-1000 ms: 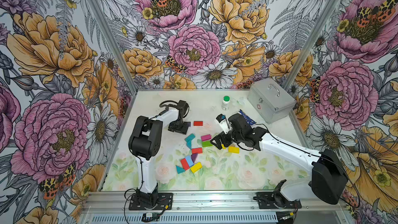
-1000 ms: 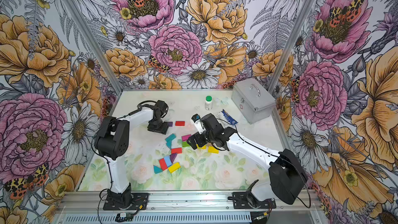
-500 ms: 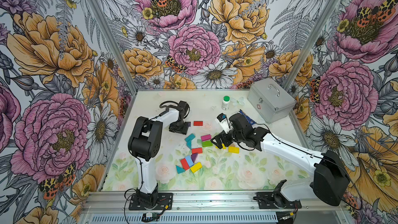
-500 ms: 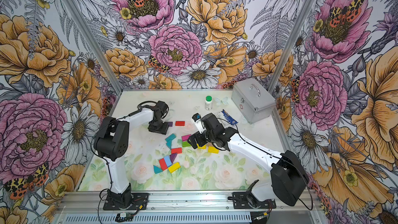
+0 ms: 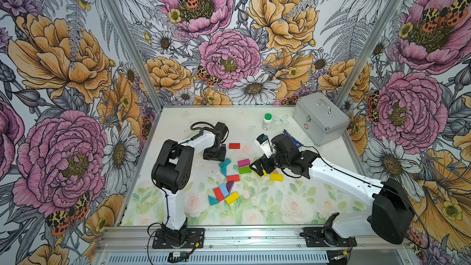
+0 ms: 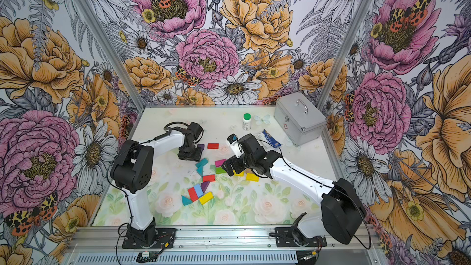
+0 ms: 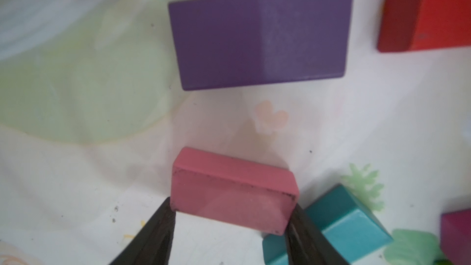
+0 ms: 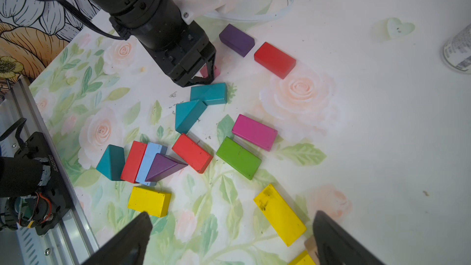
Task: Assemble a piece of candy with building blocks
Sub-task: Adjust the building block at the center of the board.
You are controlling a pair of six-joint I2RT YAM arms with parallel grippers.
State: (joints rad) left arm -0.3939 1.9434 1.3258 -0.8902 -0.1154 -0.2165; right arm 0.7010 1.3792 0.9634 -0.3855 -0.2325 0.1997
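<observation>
Nearest the front rail [image 5: 254, 237]: a front yellow block [image 5: 232, 198] lay flat on the table [image 5: 293, 207]; just behind it a teal triangle [image 5: 212, 200], a red block [image 5: 218, 194], a light blue block [image 5: 224, 190] and a purple triangle [image 5: 230, 186] sat packed side by side
Mid-table blocks: a second red block [image 5: 233, 178] lay by itself; beyond it a green block [image 5: 245, 170] and a magenta block [image 5: 244, 162] lay parallel, just apart; a second teal triangle [image 8: 188, 115] touched a teal block [image 8: 209, 93]
Right hand [image 5: 257, 169]: wide open, gripping nothing; it hung low over the table just beside the green block; in the right wrist view a long yellow block [image 8: 279, 215] lay between its fingers [image 8: 132, 238]; a tan block [image 8: 311, 247] showed against one of them
Left hand [image 7: 232, 209]: closed on a pink block [image 7: 233, 187], pinched at its two ends; whether the block touched the table could not be told; the teal block lay just beside one finger
Behind the left hand: a purple block [image 7: 260, 34] and a far red block [image 5: 234, 145] lay in line, near each other but apart
Back of the table: a white bottle [image 5: 266, 121] with a green cap stood upright; a blue-and-white packet [image 6: 270, 138] lay partly hidden behind the right arm; a metal case [image 5: 320, 118] sat in the far right corner
</observation>
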